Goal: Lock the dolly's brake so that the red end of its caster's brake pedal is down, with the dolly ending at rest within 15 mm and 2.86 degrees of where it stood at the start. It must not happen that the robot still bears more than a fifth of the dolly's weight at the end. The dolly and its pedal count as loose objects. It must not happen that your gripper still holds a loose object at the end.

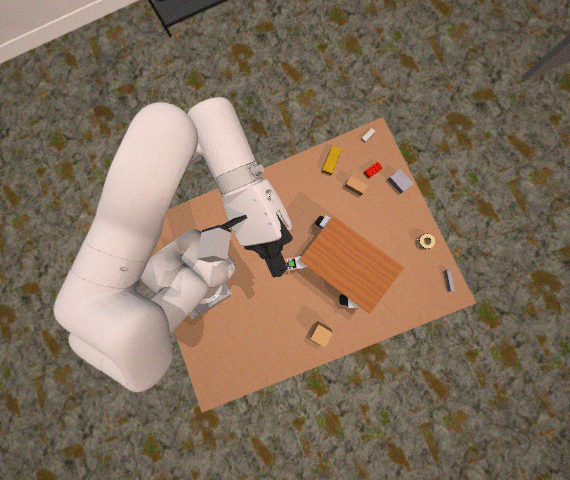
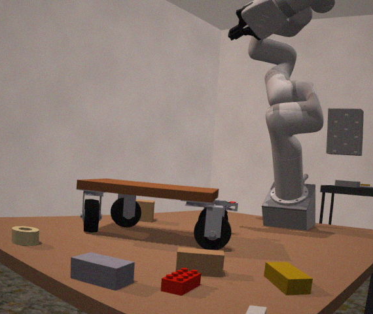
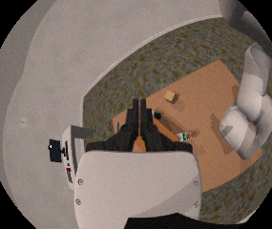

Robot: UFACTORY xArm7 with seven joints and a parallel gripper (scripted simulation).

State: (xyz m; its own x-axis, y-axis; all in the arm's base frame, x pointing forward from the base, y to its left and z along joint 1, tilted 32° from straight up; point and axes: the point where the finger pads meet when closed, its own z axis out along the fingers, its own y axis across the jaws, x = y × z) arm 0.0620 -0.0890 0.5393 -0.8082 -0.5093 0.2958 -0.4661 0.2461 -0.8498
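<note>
The dolly has a brown wooden deck on black casters and stands in the middle of the table; it also shows in the side view. Its brake pedal sticks out of the caster nearest the arm, with a green end and a red end, and in the side view the pedal lies about level with its red end showing. In the wrist view the pedal is small and far below. My gripper is shut and empty, high above the table near the pedal; it appears at the top of the side view and in the wrist view.
Around the dolly on the table lie a tan cube, a yellow block, a red brick, a tan block, a grey block, a tape roll and two small bars. The arm's base stands at the table's end.
</note>
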